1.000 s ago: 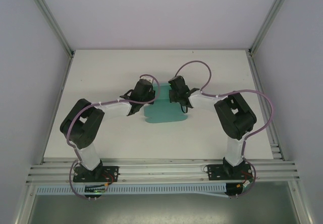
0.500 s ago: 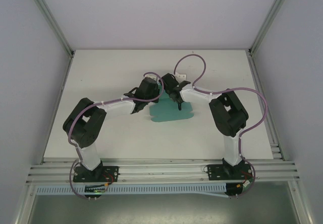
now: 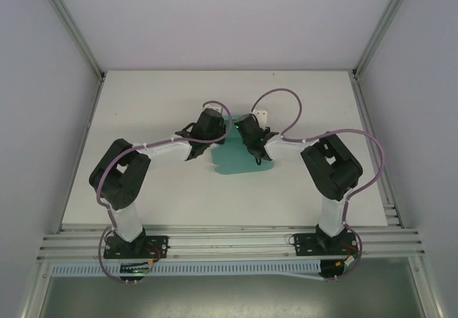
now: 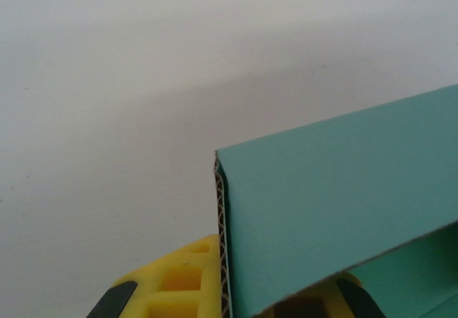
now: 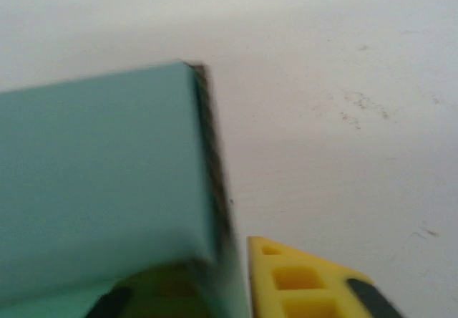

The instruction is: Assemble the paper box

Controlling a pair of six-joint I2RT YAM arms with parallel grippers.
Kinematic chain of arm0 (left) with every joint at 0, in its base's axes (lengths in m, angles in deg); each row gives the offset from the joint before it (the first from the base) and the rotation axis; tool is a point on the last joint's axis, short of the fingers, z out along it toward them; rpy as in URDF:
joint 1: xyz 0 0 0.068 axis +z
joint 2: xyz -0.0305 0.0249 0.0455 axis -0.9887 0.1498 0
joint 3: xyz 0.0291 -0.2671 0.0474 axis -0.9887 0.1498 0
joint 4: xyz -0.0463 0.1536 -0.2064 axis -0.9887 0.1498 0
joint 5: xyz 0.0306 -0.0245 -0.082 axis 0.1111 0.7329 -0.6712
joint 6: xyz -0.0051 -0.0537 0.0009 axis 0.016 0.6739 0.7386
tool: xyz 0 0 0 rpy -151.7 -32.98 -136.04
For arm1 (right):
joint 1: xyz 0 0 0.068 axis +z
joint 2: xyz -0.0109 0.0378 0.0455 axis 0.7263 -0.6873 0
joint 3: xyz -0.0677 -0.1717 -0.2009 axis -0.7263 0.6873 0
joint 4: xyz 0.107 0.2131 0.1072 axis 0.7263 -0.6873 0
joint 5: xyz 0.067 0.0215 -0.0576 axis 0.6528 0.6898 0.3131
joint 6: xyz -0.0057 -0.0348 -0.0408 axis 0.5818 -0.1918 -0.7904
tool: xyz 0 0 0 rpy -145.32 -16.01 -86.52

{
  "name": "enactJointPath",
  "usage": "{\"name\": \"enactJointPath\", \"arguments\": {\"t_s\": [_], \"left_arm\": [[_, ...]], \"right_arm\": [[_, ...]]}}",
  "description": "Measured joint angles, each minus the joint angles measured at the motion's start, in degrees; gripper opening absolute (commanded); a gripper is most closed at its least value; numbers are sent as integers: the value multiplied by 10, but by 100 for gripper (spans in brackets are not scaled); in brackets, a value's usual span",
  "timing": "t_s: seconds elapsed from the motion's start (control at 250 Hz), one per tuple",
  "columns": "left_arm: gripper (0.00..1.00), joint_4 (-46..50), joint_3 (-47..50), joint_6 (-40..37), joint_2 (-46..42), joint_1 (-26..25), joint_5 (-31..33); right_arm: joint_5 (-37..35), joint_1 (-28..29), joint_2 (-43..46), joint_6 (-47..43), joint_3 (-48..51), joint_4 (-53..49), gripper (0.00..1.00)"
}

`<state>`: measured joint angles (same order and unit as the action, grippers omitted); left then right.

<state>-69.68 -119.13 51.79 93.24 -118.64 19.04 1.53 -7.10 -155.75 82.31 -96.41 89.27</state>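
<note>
The teal paper box (image 3: pixel 240 162) lies as a partly folded card at the table's centre, with one flap raised at its far edge. My left gripper (image 3: pixel 223 127) is at that far edge. In the left wrist view its yellow fingers (image 4: pixel 182 278) are shut on the upright flap (image 4: pixel 343 189), whose corrugated edge shows. My right gripper (image 3: pixel 243 126) sits just right of it. The right wrist view is blurred. There the flap (image 5: pixel 100 167) stands between the fingers, with the right finger (image 5: pixel 300 282) close beside the card's edge. How tightly they hold is unclear.
The white table (image 3: pixel 143 103) is walled by white panels and aluminium posts at the back corners. A metal rail (image 3: pixel 229 243) carries both arm bases at the near edge. Purple cables loop above the right arm (image 3: pixel 283 96).
My right gripper has stayed at the card's far edge, close to the left gripper. The left gripper moved slightly right, and the card shifted a little to the right.
</note>
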Motion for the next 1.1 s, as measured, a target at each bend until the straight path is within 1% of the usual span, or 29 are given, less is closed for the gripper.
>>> {"name": "enactJointPath", "arguments": {"t_s": [0.044, 0.108, 0.184, 0.216, 0.28, 0.328, 0.44, 0.604, 0.727, 0.839, 0.975, 1.099], "left_arm": [[0, 6, 0, 3, 1, 1, 4], [0, 12, -3, 5, 4, 3, 9], [0, 21, -9, 6, 11, 6, 19], [0, 24, -12, 6, 14, 8, 22], [0, 31, -18, 6, 23, 10, 30], [0, 37, -21, 5, 29, 11, 35], [0, 44, -29, 5, 40, 13, 47], [0, 55, -48, 2, 55, 14, 61], [0, 56, -51, 1, 57, 15, 62], [0, 56, -51, 1, 57, 15, 64], [0, 56, -53, 1, 60, 15, 69], [0, 56, -54, 1, 60, 15, 70]], "right_arm": [[22, -8, 9, -16, 22, 31, 38], [57, -20, 22, -34, 49, 66, 53], [98, -33, 36, -59, 74, 93, 64], [114, -38, 40, -66, 82, 102, 68], [145, -43, 50, -78, 96, 115, 70], [165, -44, 58, -84, 104, 119, 75], [196, -46, 83, -94, 113, 129, 84], [215, -49, 116, -99, 118, 140, 84], [215, -50, 115, -100, 111, 123, 80], [221, -53, 94, -100, 93, 104, 75], [256, -64, 84, -97, 91, 106, 75], [292, -71, 81, -97, 91, 111, 70]]}}
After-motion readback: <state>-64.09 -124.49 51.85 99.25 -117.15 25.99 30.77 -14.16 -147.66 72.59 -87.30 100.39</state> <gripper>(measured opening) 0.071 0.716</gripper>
